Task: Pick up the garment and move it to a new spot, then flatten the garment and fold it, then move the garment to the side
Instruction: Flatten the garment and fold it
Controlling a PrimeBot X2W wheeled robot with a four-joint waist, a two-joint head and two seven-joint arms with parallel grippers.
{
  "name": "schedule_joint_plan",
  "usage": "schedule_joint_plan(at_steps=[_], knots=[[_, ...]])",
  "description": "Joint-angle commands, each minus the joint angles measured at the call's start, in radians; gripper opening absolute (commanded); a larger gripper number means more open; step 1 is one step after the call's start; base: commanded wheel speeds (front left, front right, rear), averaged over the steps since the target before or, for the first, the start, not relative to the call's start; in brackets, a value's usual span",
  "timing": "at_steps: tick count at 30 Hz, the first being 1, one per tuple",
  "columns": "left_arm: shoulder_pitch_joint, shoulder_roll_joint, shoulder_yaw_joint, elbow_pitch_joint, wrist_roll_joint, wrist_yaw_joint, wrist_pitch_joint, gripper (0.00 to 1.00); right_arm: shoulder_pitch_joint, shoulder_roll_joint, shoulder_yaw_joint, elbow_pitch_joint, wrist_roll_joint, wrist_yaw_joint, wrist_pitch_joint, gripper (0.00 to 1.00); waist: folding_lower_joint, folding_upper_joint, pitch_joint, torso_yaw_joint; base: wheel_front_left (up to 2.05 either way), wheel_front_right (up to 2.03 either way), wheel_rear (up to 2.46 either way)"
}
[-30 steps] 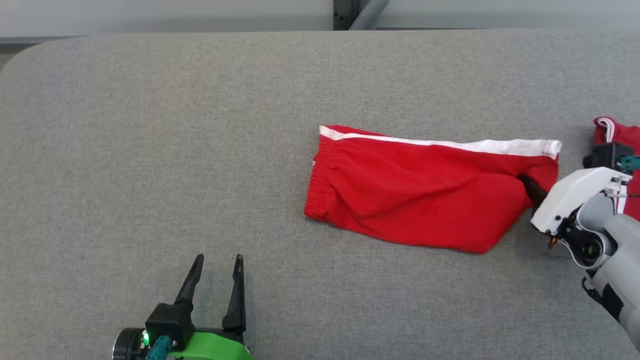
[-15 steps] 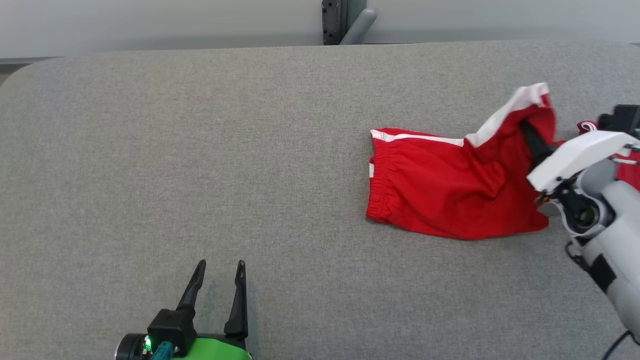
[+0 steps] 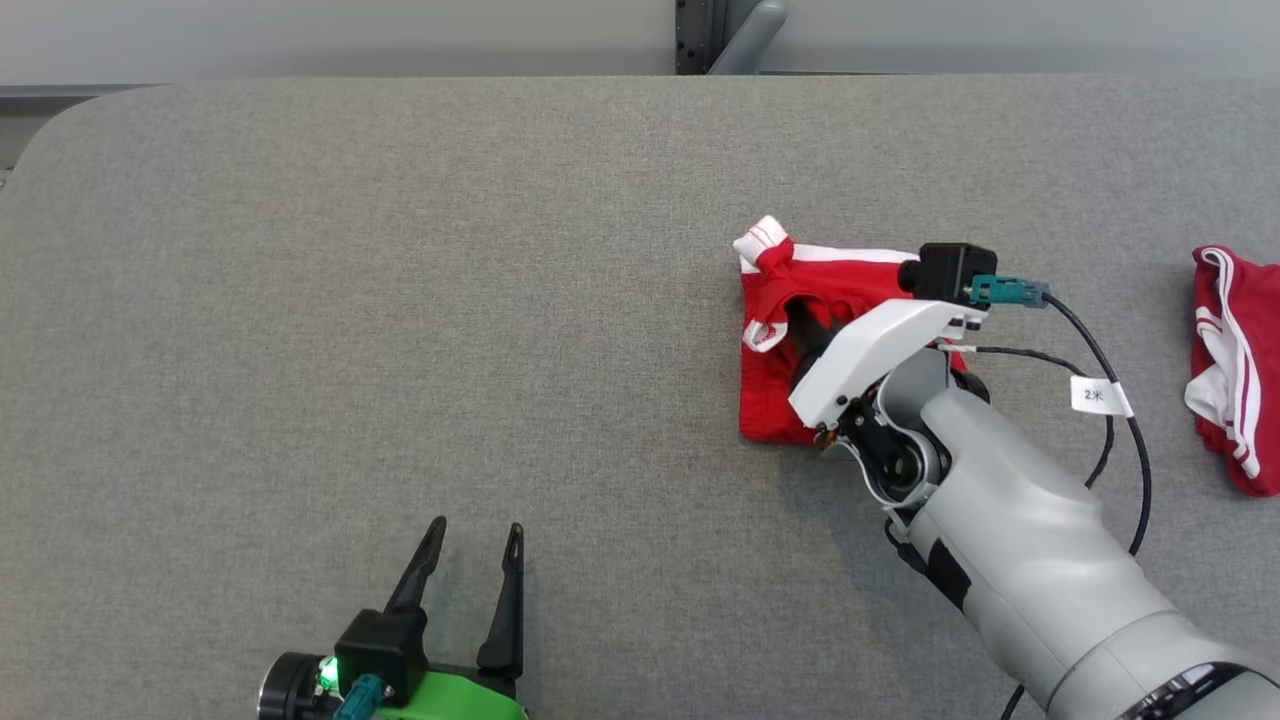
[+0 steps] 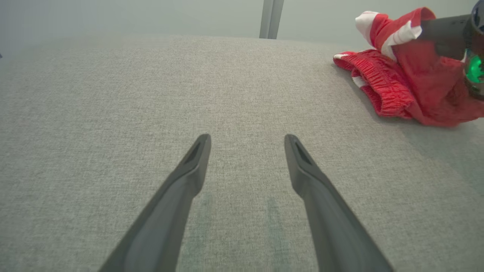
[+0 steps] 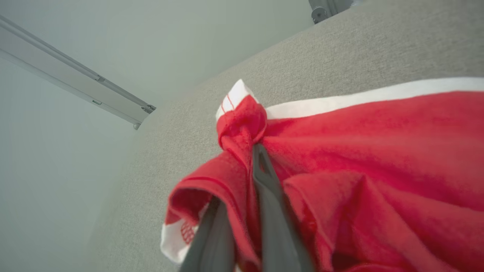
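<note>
- Since a second ago my right gripper (image 3: 803,325) has carried the hem end of the garment (image 3: 770,400) up and over toward its waistband. What lay long and flat is now a short, bunched heap.
- Nearest me, at 7 o'clock in the head view, the left gripper (image 3: 477,527) hovers over bare cloth with its fingers spread wide and nothing between them. The left wrist view shows the same gap (image 4: 247,139).
- The right gripper is pinched tight on a fold of the garment. In the right wrist view, red cloth (image 5: 378,143) wraps over one finger and knots up past the tips.
- The garment sits just right of centre, toward 3 o'clock. It is red shorts with a white side stripe and a gathered elastic waistband, and its lower layer lies on the table (image 3: 400,300) while the top fold is lifted.
- A black cable (image 3: 1110,380) with a small white label loops off the right wrist.
- The table is covered in grey woven fabric with a rounded corner at 10 o'clock.
- A second red garment (image 3: 1235,380) with white trim lies well apart at 3 o'clock, cut off by the picture's edge.
- Beyond the far edge, at 12 o'clock, stand a dark post (image 3: 725,30) and a pale wall.
- My right forearm hides the garment's right half, so I cannot tell how neatly the layers meet.
</note>
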Motion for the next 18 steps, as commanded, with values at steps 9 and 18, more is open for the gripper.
schedule_joint_plan(at_steps=[9, 18], knots=[[0.003, 0.000, -0.048, 0.052, 0.013, -0.019, -0.003, 1.00, -0.064, 0.019, 0.026, 0.034, 0.043, 0.000, -0.083, 0.00, 0.0000, 0.0040, -0.014, 0.000, 0.00, 0.00, 0.00], [0.001, 0.000, -0.080, 0.068, -0.012, -0.011, -0.003, 1.00, -0.056, 0.020, 0.201, 0.066, 0.092, 0.000, -0.109, 1.00, 0.0000, 0.0040, -0.025, -0.010, 0.00, 0.00, 0.00]])
